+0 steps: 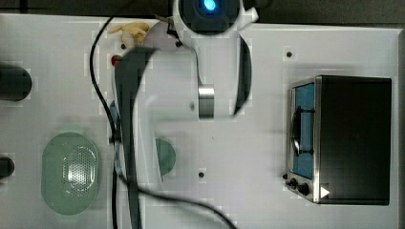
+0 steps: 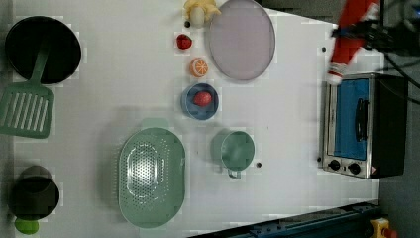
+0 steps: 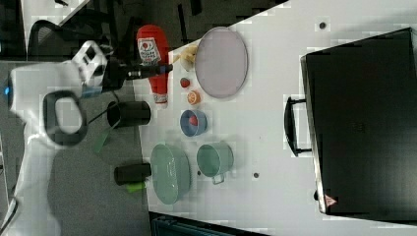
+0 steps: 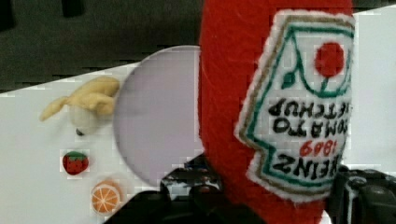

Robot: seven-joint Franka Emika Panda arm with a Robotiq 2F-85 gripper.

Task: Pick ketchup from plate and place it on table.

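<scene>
One tool (image 3: 147,72) shows in the right view, its dark fingers (image 3: 158,70) pinching the ketchup (image 3: 153,54) across the body, just below the label. In the wrist view the black fingers (image 4: 196,191) sit against the bottle's red body at its lower end, with the ketchup (image 4: 243,116) pressed close between them and its white label upside down to the camera.

In the right view the bottle's long axis runs up and down the picture, the whitish cap end pointing toward the right view's bottom and the broad red base toward its top. In the left view the ketchup (image 2: 349,37) leans slightly, cap end lowest and a little to the left view's left, hanging above the toaster oven (image 2: 364,126) edge. It is held in the air, off the plate (image 2: 241,38) and apart from the table (image 2: 287,148).

The plate lies bare, well to the left view's left of the bottle. Beside the plate sit a yellow plush toy (image 2: 200,11), a strawberry (image 2: 184,41) and an orange slice (image 2: 199,67). Farther off stand a blue dish (image 2: 190,106), a green cup (image 2: 236,150) and a green colander (image 2: 151,176).
</scene>
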